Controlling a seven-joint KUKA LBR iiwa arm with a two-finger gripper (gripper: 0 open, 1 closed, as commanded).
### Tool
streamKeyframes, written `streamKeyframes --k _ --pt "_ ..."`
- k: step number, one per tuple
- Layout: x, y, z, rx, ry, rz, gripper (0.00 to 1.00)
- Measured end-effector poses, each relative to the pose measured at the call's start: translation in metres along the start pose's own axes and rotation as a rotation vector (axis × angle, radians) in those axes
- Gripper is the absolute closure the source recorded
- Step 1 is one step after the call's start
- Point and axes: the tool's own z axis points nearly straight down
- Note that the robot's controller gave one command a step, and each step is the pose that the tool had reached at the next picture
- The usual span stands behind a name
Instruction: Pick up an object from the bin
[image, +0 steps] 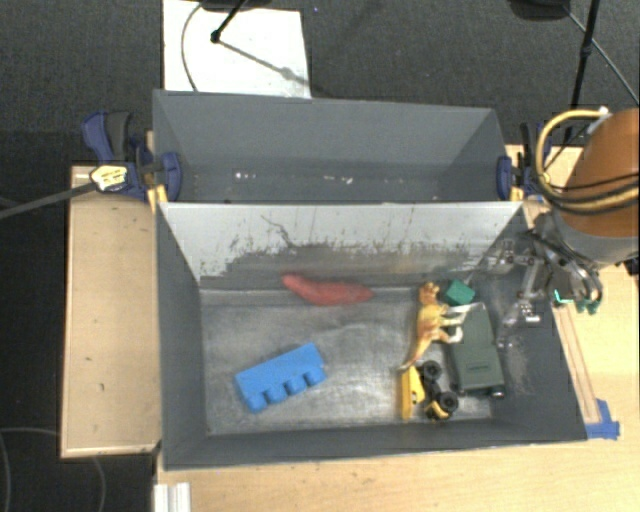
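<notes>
Approach step, with no pick made yet.
Hangs the gripper (522, 300) above the right slope of the bin (180, 330), just beside a small green block (459, 293) and a dark green toy truck (478, 358), near a yellow toy animal (430, 322) and a yellow toy car (425, 392). Cannot tell how wide it stands. Leaves a blue block (281, 377) and a red piece (326, 291) well apart to the left. Probably calls next for shifting left and lowering onto one toy, clear of its neighbours.

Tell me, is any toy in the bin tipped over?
The small yellow toy car with black wheels, front right, seems to lie on its side, wheels showing, against the dark green toy truck. Nothing looks spilled.
</notes>
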Motion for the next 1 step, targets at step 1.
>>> streamKeyframes --k 1 --pt "-0.0017 0.0005 -0.0046 0.002 -0.008 -0.003 0.00"
